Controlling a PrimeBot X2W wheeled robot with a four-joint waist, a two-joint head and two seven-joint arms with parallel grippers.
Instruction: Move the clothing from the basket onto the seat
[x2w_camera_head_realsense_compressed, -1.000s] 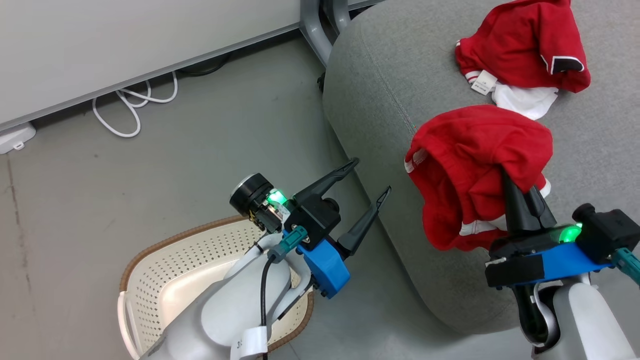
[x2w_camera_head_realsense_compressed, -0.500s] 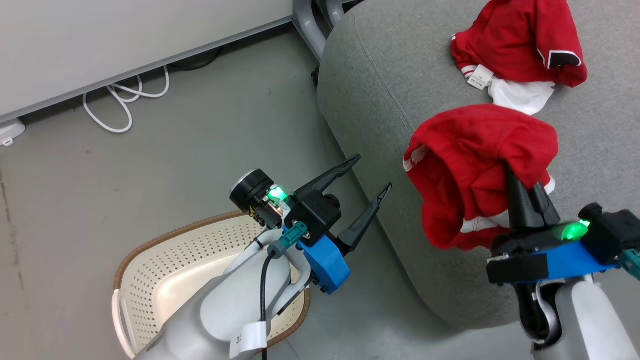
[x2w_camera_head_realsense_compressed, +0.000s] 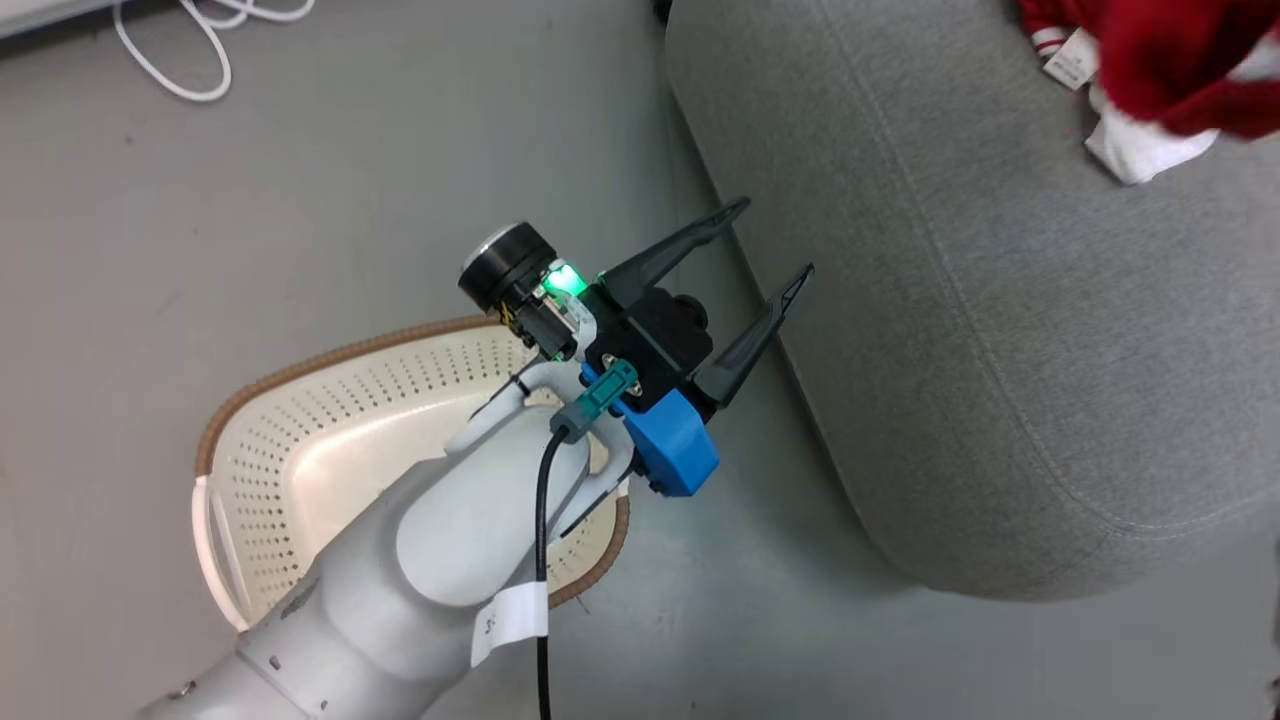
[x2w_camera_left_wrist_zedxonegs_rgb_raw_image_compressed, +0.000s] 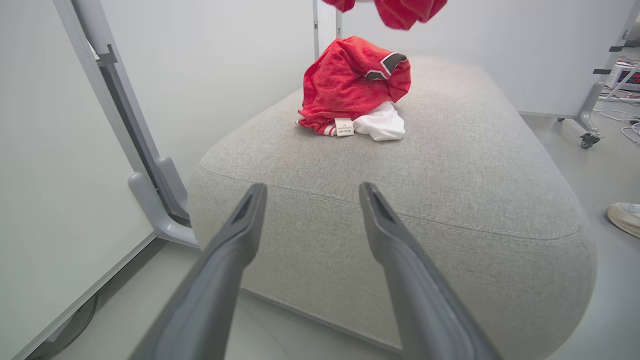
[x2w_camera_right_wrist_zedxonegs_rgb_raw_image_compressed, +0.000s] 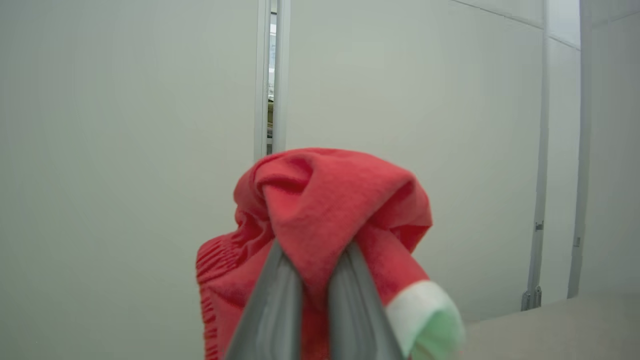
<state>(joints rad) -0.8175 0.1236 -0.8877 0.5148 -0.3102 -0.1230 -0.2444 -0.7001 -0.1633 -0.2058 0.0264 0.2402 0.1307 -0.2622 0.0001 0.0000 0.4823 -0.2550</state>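
Right hand (x2w_camera_right_wrist_zedxonegs_rgb_raw_image_compressed: 312, 250): pressed shut on a bunched fold of the held garment (x2w_camera_right_wrist_zedxonegs_rgb_raw_image_compressed: 330, 200). Red cloth drapes over both fingers, and a white cuff (x2w_camera_right_wrist_zedxonegs_rgb_raw_image_compressed: 425, 310) hangs low beside them. Soft, light and limp: expect it to sag and swing rather than slide, though a thin fold could pull free. Keep your hold deep in the bunch, never on the trim. From the left wrist, it hangs above the far part of the seat (x2w_camera_left_wrist_zedxonegs_rgb_raw_image_compressed: 400, 190), over the second garment (x2w_camera_left_wrist_zedxonegs_rgb_raw_image_compressed: 350, 80), which lies crumpled there with its white lining (x2w_camera_left_wrist_zedxonegs_rgb_raw_image_compressed: 382, 122) and tag (x2w_camera_left_wrist_zedxonegs_rgb_raw_image_compressed: 343, 126) showing. Left hand (x2w_camera_head_realsense_compressed: 772, 238): spread, empty, between the basket (x2w_camera_head_realsense_compressed: 300, 365) and the seat's side, apart from both. The basket floor that shows is bare; the forearm (x2w_camera_head_realsense_compressed: 470, 520) hides part.
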